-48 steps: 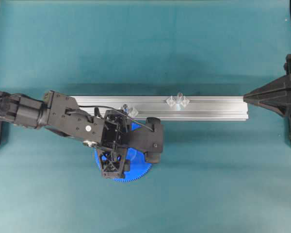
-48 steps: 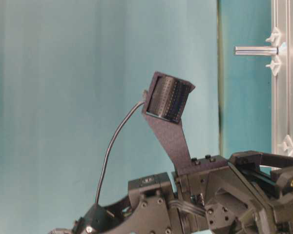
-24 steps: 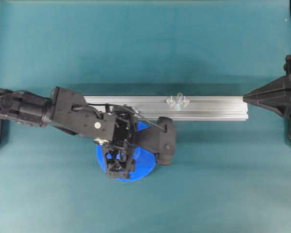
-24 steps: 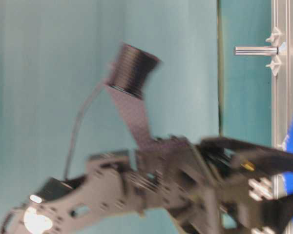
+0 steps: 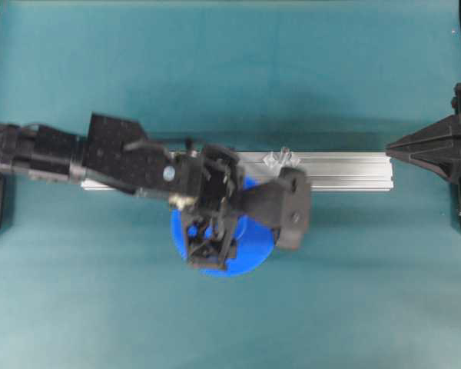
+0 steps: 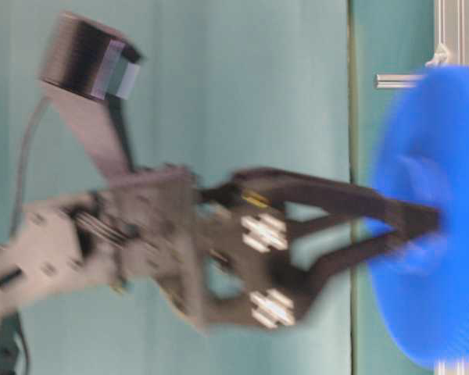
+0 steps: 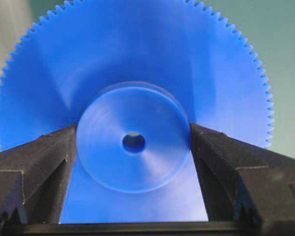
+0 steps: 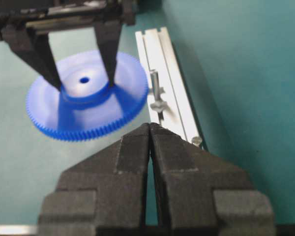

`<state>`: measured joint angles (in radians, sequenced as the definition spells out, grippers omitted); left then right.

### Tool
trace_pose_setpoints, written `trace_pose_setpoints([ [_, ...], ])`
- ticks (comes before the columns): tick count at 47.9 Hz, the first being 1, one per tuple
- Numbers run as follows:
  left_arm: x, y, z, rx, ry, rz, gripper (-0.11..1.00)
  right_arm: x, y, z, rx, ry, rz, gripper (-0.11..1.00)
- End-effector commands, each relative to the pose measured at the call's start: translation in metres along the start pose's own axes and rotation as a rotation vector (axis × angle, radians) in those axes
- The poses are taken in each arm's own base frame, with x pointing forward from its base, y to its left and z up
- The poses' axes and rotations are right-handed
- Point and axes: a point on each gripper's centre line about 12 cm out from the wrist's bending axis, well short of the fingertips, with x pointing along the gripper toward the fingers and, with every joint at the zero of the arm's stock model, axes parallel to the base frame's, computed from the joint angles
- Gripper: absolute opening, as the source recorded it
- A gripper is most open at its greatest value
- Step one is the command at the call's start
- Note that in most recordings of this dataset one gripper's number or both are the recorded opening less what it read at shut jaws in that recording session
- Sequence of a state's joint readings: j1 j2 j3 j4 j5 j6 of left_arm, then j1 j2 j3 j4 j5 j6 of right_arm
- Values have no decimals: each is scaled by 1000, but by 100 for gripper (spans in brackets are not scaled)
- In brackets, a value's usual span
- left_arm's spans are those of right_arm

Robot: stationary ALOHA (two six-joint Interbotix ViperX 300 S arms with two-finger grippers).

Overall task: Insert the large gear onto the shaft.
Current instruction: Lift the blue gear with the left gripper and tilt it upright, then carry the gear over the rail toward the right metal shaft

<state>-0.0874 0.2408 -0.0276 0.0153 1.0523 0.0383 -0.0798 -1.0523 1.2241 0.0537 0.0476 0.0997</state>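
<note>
A teal mat (image 5: 230, 69) covers the bench, with black frame posts at its side edges. Nearest in the right wrist view, the right gripper (image 8: 150, 135) has its fingers pressed together, holding nothing. Beyond it the left gripper (image 7: 132, 142) clamps the raised hub of the large gear (image 7: 132, 59), one finger touching each side. The gear hangs off the mat, just beside the shaft (image 8: 155, 83), which stands on the aluminium rail (image 5: 346, 169) across the bench's middle.
</note>
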Motion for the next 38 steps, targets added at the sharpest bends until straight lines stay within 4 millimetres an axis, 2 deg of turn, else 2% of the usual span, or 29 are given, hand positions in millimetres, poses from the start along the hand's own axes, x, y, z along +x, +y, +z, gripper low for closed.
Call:
trace_pose_setpoints([
  [1,-35,8,14,1,-94,10,77,1,0,4,7,-13,-2,8],
  [27,-63,59,24,38,-162,67,77,0,-2,4,6,-18,-13,8],
  [38,-64,70,33,59,-178,83,77,0,-2,3,6,-16,-13,8],
])
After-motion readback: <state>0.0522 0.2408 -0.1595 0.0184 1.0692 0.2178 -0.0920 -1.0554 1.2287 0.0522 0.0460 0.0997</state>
